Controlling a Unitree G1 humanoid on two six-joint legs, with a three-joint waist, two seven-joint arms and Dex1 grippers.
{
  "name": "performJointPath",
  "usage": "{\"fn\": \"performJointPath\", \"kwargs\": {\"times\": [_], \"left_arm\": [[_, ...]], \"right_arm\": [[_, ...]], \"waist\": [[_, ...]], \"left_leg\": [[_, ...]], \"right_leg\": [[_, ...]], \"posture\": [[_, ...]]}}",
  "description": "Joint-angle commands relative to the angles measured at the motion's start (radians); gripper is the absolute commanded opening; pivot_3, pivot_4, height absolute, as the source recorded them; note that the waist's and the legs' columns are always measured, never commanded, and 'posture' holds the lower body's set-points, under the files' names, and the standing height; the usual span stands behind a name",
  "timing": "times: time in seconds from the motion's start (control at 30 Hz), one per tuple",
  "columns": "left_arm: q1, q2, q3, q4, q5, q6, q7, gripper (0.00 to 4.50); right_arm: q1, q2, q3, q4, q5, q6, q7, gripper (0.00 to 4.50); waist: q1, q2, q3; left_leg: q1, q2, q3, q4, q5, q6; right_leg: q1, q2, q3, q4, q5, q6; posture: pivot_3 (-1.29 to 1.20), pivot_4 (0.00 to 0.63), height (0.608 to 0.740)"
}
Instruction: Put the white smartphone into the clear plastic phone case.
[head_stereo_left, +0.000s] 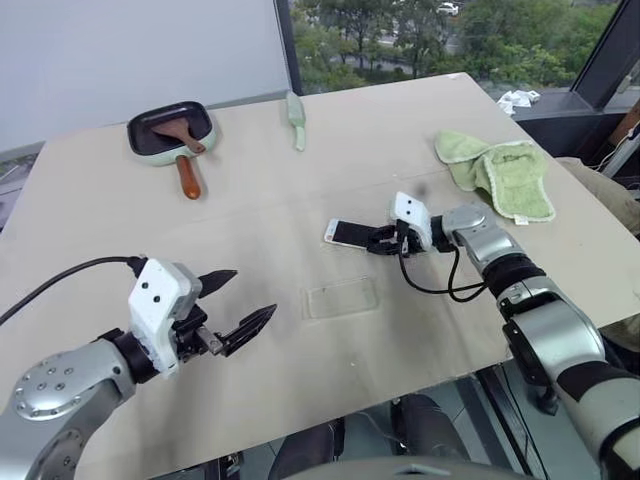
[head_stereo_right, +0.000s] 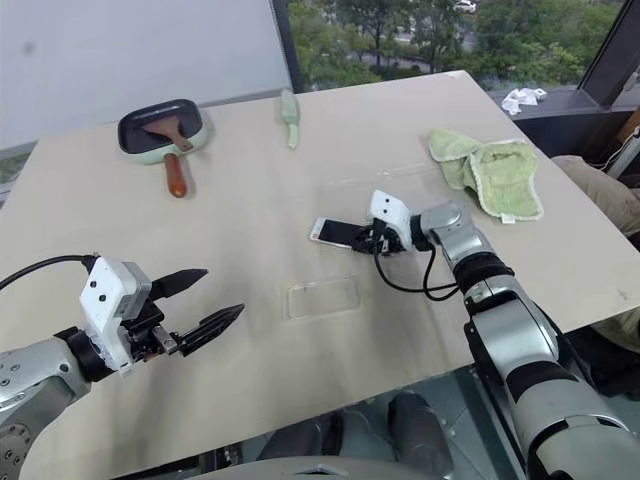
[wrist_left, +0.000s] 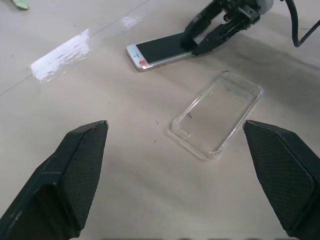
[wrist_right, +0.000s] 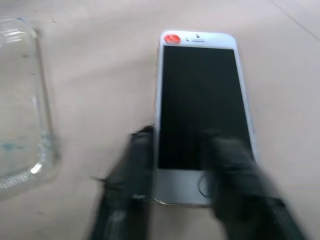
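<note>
Right gripper (head_stereo_left: 383, 241) sits at the near end of the phone (head_stereo_left: 347, 233), its two black fingers (wrist_right: 125, 180) drawn in around that end: one runs along the phone's side edge and the other lies over the screen by the home button. They look blurred, so whether they have a firm pinch I cannot tell; they seem to be in the act of gripping. The gripper comes in low and almost level with the table (head_stereo_left: 260, 200), which suits taking a thin, flat thing by its end without prying it up. The phone lies screen up on the table, an orange dot at its far end, pointing away from the gripper. Just beside the phone, toward the robot, lies the case (head_stereo_left: 341, 297), open side up and empty, apart from the phone and roughly parallel to it. That makes for a short carry: lift the phone, shift it over the case, press it down. The left gripper (head_stereo_left: 232, 305) hovers above the table on the other side of the case from the phone, fingers spread wide and aimed at the case, probably waiting to steady the light shell, which could skid when pushed. Farther beyond the phone, a green towel (head_stereo_left: 500, 170) lies to one side, a small pan (head_stereo_left: 170, 130) with a wooden spatula and a pale green utensil (head_stereo_left: 296, 120) at the table's far edge, all out of the way.
</note>
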Motion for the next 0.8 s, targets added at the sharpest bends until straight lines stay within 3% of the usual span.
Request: {"fn": "performJointPath", "kwargs": {"times": [0.03, 0.2, 0.5, 0.53, 0.8], "left_arm": [[-0.004, 0.014, -0.01, 0.018, 0.004, -0.029, -0.022, 4.5], [-0.009, 0.02, -0.023, 0.064, 0.022, -0.065, -0.06, 4.5], [0.033, 0.056, 0.034, 0.143, 0.04, -0.103, -0.142, 4.5], [0.037, 0.06, 0.04, 0.15, 0.04, -0.107, -0.148, 4.5], [0.046, 0.085, 0.07, 0.218, 0.066, -0.144, -0.209, 4.5]], "right_arm": [[0.02, -0.012, -0.017, -0.019, 0.004, 0.019, 0.015, 0.04], [0.019, -0.022, -0.036, -0.054, 0.008, 0.006, -0.002, 0.04], [-0.061, -0.007, -0.007, 0.066, -0.053, 0.011, -0.071, 4.2], [-0.068, -0.005, -0.001, 0.081, -0.065, 0.007, -0.077, 4.42], [-0.156, 0.043, 0.059, 0.201, -0.161, 0.098, -0.113, 4.42]], "waist": [[0.001, 0.001, 0.0], [0.001, 0.001, 0.001], [0.0, 0.002, 0.002], [0.0, 0.003, 0.002], [-0.006, 0.002, 0.001]], "left_leg": [[0.0, 0.0, 0.0, 0.0, 0.0, 0.0], [-0.004, 0.0, -0.002, -0.001, 0.0, -0.001], [-0.01, 0.0, -0.002, -0.001, -0.001, -0.001], [-0.01, 0.0, -0.002, -0.001, -0.001, -0.001], [-0.008, 0.0, 0.0, -0.002, 0.0, -0.001]], "right_leg": [[0.0, 0.0, 0.0, 0.0, 0.0, 0.0], [-0.004, 0.0, 0.0, -0.001, 0.0, 0.0], [-0.01, 0.0, 0.001, -0.002, 0.0, 0.0], [-0.01, 0.0, 0.0, -0.002, 0.0, 0.0], [-0.009, 0.0, 0.0, -0.001, 0.0, 0.0]], "posture": [[0.0, 0.15, 0.74], [0.0, 0.15, 0.74], [0.0, 0.15, 0.74], [0.0, 0.15, 0.74], [0.0, 0.15, 0.74]]}}
